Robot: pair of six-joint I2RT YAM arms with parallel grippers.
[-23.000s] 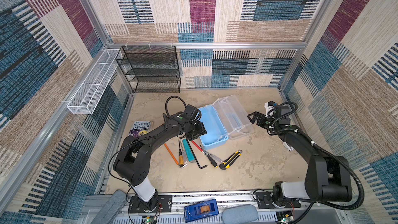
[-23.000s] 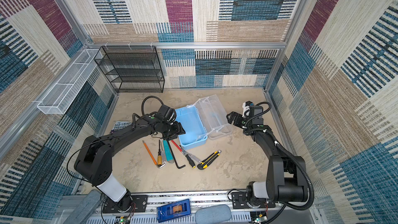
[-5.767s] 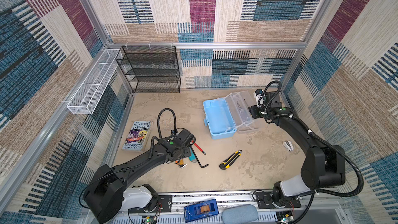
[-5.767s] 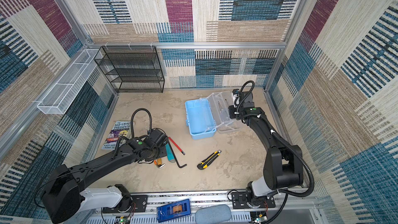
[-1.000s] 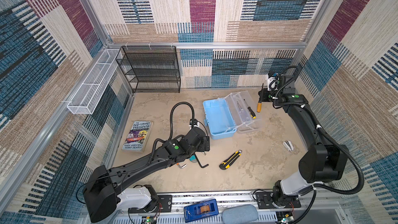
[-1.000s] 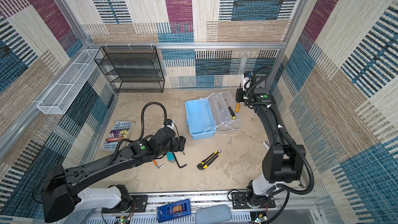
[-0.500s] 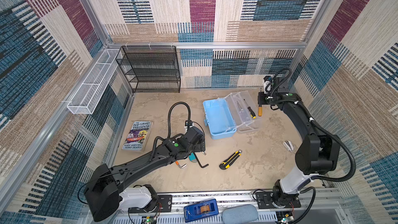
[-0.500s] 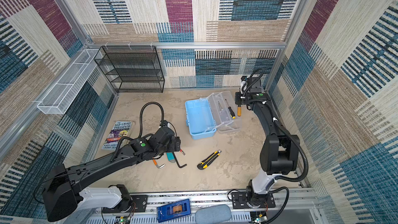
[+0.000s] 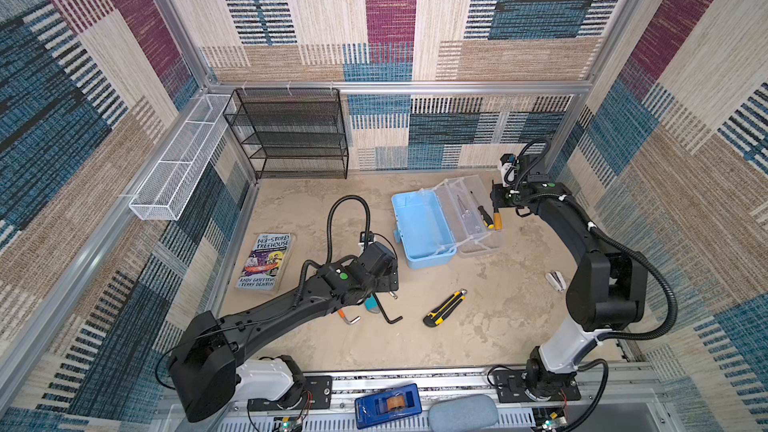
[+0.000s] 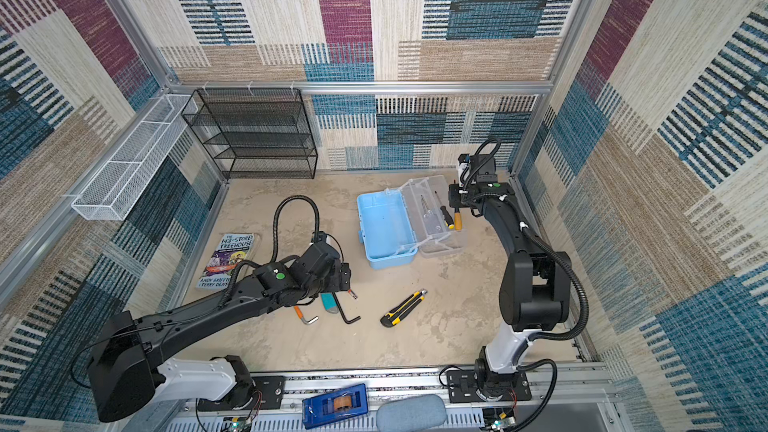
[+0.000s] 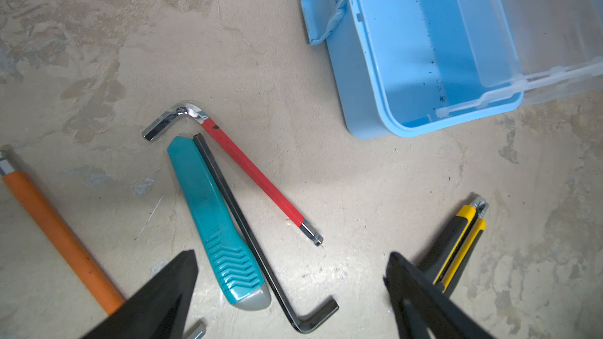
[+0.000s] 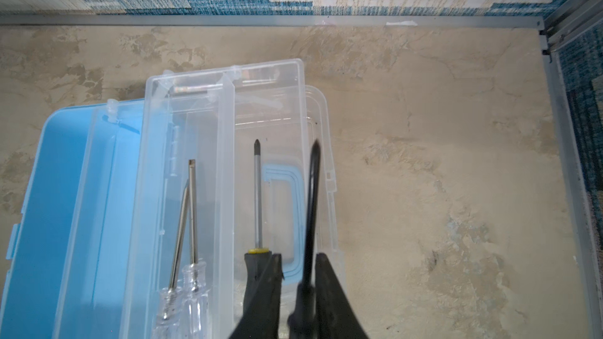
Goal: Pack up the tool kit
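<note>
The tool kit case [image 9: 417, 206] lies open, its pale blue base empty. Its clear lid tray [image 12: 227, 158] holds two clear-handled screwdrivers [image 12: 192, 223] and a black-handled one [image 12: 257, 197]. My right gripper [image 12: 300, 256] hangs over the tray's outer edge, jaws slightly parted; the blurred shaft of an orange-handled screwdriver [image 9: 497, 221] sits loose between them. My left gripper [image 11: 290, 265] hovers open above a teal knife [image 11: 215, 223], a black hex key [image 11: 248, 233] and a red hex key [image 11: 251, 171]. An orange-sleeved hex key [image 11: 58, 233] and a yellow-black knife [image 9: 444, 308] lie nearby.
A paperback book [image 9: 266, 261] lies at the left edge. A black mesh rack [image 9: 291, 135] stands at the back, with a white wire basket [image 9: 178, 168] on the left wall. A dark blue tape dispenser [image 9: 388, 405] sits on the front rail. A small white object [image 9: 556, 280] lies right.
My right gripper has brought the orange-handled screwdriver over the lid tray's outer edge, and its jaws have begun to part. The left arm has moved a little and risen, its gripper opening wider.
</note>
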